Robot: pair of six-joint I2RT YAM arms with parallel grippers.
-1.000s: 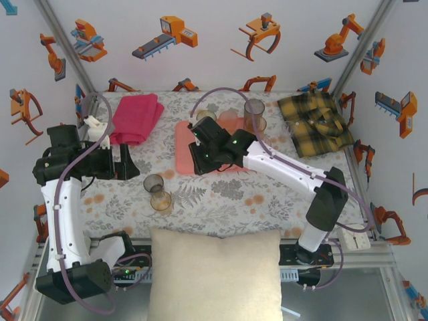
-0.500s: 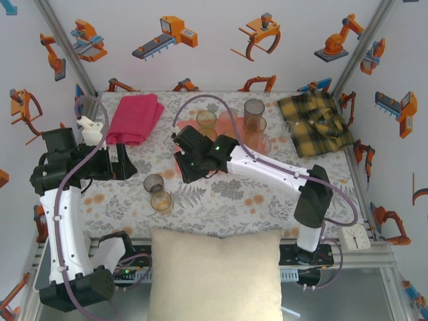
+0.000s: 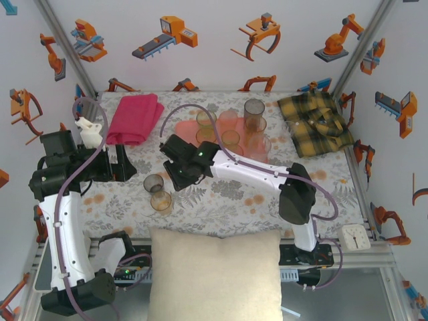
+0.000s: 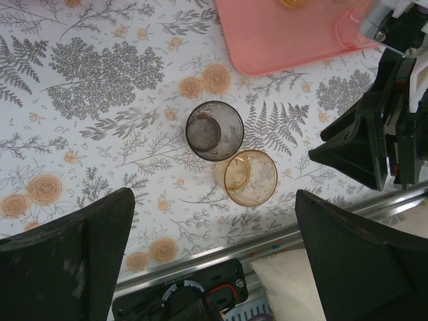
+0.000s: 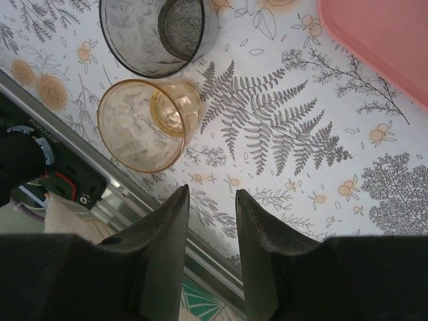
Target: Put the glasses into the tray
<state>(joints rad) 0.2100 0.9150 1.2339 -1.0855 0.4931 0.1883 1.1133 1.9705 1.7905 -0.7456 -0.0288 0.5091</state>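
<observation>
Both empty: left fingers (image 4: 67,261) wide apart, right fingers (image 5: 164,254) narrowly parted, near the amber glass (image 5: 144,124)

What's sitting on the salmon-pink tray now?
Several tinted glass tumblers stand on the flat salmon-pink tray, including a tall smoky-grey one and an amber one. Its near left corner is bare. The white right arm covers part of its near edge.

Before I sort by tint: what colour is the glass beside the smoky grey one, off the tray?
Amber glass, clearest in the left wrist view.
</observation>
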